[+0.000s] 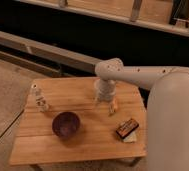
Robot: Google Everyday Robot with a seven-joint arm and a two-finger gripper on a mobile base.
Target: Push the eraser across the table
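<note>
The eraser [126,129], a small flat dark block with an orange-red stripe and a white part, lies near the right front of the light-wood table [43,145]. My gripper [104,101] hangs from the white arm over the table's back middle, above and to the left of the eraser, clearly apart from it. A slim orange stick [114,106] lies just right of the gripper.
A purple bowl [65,124] sits at the table's front middle. A small white figure [39,99] stands at the left side. My large white arm body [175,125] fills the right. A dark wall and rails run behind the table.
</note>
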